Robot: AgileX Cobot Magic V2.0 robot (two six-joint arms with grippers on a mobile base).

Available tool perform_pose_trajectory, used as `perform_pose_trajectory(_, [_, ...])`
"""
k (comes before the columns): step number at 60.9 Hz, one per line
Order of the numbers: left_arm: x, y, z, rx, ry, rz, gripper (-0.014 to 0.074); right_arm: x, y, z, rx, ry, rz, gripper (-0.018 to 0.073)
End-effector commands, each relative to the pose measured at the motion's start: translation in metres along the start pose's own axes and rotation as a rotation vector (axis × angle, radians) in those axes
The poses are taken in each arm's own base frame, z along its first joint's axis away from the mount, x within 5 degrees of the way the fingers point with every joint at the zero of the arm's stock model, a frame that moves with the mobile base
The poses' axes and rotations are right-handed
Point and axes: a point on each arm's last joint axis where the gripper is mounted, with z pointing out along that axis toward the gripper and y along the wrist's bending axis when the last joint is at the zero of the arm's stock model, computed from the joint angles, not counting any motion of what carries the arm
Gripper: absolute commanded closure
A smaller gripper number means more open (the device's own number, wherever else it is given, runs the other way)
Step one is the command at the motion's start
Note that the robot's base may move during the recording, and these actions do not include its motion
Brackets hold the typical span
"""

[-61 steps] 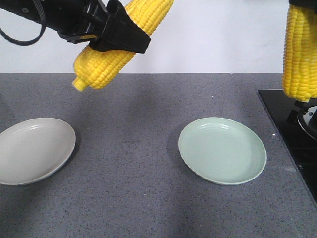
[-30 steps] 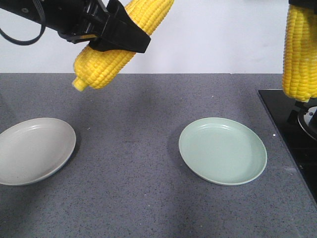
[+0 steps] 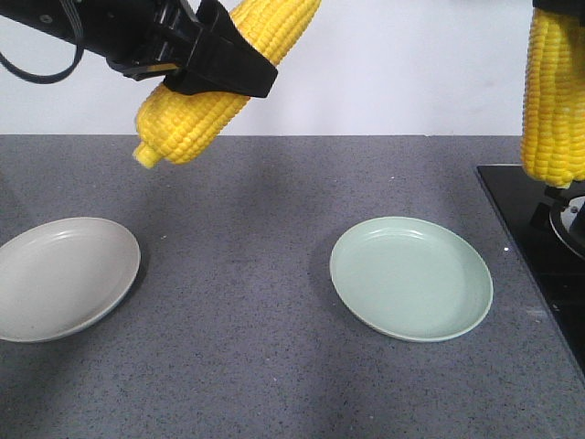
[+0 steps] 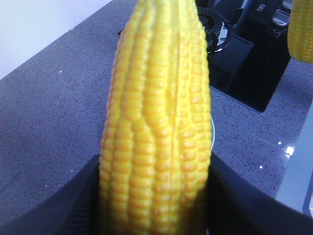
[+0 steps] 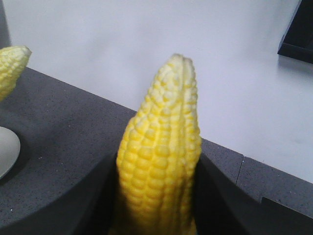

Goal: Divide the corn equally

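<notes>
While the left gripper clamps one cob tilted, stem end down, and the right gripper (out of the front view) holds a second cob upright at the right edge, we see both raised above the counter. Neither hangs over the grey plate or green plate, both empty; released here, we judge, a cob would roll off, perhaps onto the stove.
</notes>
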Motion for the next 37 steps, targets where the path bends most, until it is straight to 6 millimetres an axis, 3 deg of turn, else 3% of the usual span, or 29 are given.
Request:
perform_pose_trajectory(1, [-0.0115, -0.0100, -0.0209, 0.004, -0.120, 0.004, 0.0602, -0.0141, -0.0018, -0.0132, 0.029, -0.115, -0.002, 0.0564])
perform_pose_trajectory(37, [-0.0116, -0.0100, -0.0209, 0.004, -0.121, 0.004, 0.0602, -0.0141, -0.0018, -0.0132, 0.029, -0.115, -0.002, 0.0564])
